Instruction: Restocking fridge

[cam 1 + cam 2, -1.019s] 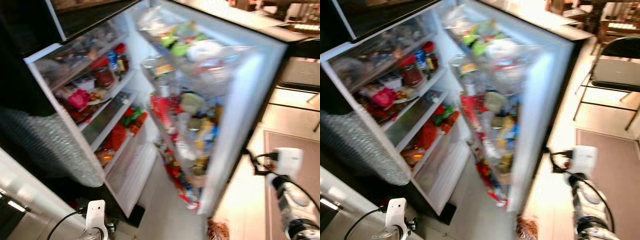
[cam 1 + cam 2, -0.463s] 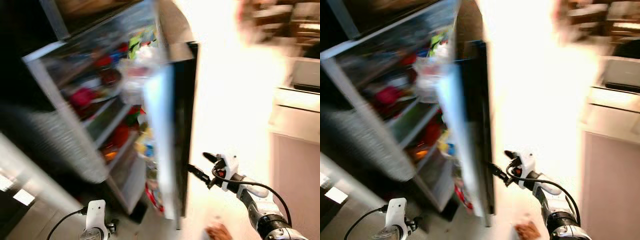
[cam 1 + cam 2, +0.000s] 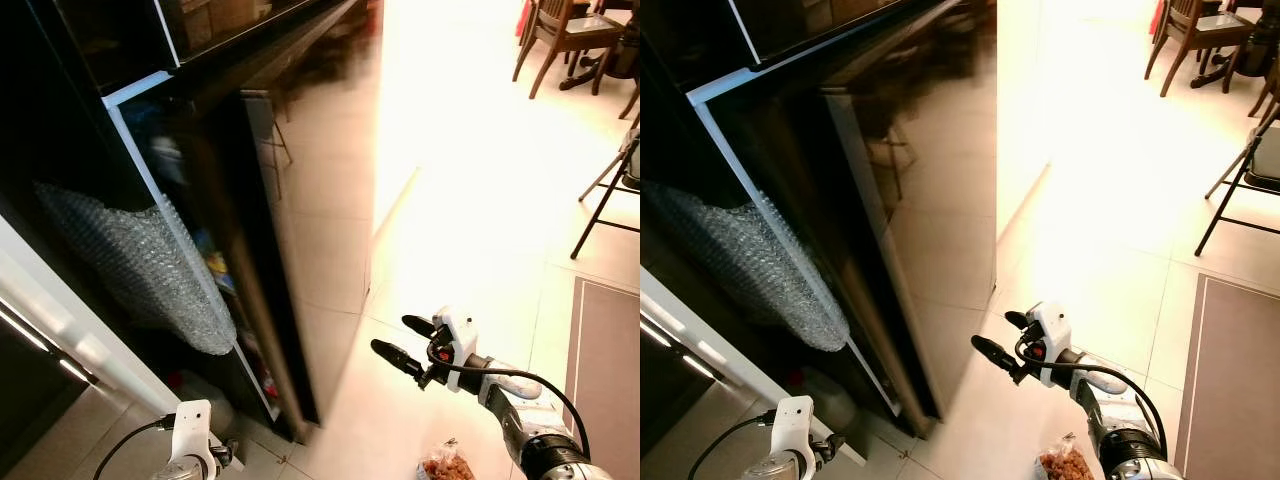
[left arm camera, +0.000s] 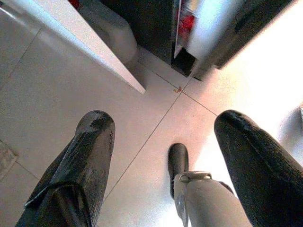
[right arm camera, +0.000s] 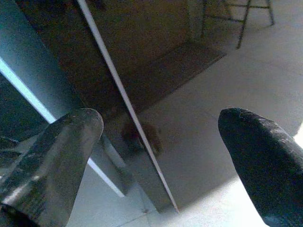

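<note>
The right arm reaches forward and slightly left at low height, its right gripper (image 3: 402, 340) pointing toward the glossy black fridge door (image 3: 300, 200) without touching it. Its two black fingers (image 5: 61, 156) are spread wide apart with nothing between them. In the right wrist view the door's lower edge and the pale strip of the fridge frame lie ahead of the jaws, with the dark mat reflected in the door.

The left arm hangs low beside the robot's body; its left gripper (image 4: 161, 161) points down at the tiled floor (image 4: 57, 109), jaws also spread wide and holding nothing. One of the robot's feet shows between its fingers.

The fridge (image 3: 790, 180) stands to the robot's left, its door swung almost shut, leaving a narrow gap at the bottom where a few coloured items can be glimpsed. One sheet of bubble wrap (image 3: 140, 265) hangs on the fridge's side. One snack packet (image 3: 447, 466) lies on the floor near the right arm. Three chairs stand in the background, two wooden (image 3: 560, 35) and one folding (image 3: 610, 190).
</note>
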Motion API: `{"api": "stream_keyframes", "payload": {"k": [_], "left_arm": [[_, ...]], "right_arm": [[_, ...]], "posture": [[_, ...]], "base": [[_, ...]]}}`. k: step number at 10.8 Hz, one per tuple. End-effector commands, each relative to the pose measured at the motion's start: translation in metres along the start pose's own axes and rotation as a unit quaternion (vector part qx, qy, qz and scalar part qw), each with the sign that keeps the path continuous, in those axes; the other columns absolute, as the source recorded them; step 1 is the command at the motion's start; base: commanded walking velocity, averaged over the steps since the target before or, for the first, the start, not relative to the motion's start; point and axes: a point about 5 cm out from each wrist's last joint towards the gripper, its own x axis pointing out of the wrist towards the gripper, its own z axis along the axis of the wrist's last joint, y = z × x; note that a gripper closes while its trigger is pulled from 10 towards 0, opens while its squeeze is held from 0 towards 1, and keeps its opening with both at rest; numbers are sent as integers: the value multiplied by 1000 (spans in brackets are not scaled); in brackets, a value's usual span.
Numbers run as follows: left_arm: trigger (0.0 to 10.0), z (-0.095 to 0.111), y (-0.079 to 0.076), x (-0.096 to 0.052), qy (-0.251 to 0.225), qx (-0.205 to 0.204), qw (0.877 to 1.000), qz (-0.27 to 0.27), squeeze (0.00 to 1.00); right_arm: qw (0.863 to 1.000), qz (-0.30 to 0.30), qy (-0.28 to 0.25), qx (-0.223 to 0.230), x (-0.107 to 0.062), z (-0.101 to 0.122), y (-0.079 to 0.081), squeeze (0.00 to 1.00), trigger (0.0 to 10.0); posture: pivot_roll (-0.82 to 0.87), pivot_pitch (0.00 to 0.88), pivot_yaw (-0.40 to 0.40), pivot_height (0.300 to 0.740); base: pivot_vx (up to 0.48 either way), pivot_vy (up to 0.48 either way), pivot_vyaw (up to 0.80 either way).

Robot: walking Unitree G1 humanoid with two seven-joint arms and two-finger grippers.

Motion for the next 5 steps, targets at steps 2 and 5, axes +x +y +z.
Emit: {"api": "stream_keyframes", "payload": {"k": [2, 5], "left_arm": [[10000, -3, 3, -1, 6, 3, 1000, 5, 0], [10000, -3, 3, -1, 6, 1, 1000, 5, 0]], "right_arm": [[997, -67, 22, -2, -4, -8, -8, 0, 10000], [977, -206, 54, 27, -18, -26, -22, 0, 10000]], "posture": [[19, 0, 78, 740], [21, 0, 76, 740]], "base": [[0, 0, 0], [0, 0, 0]]}}
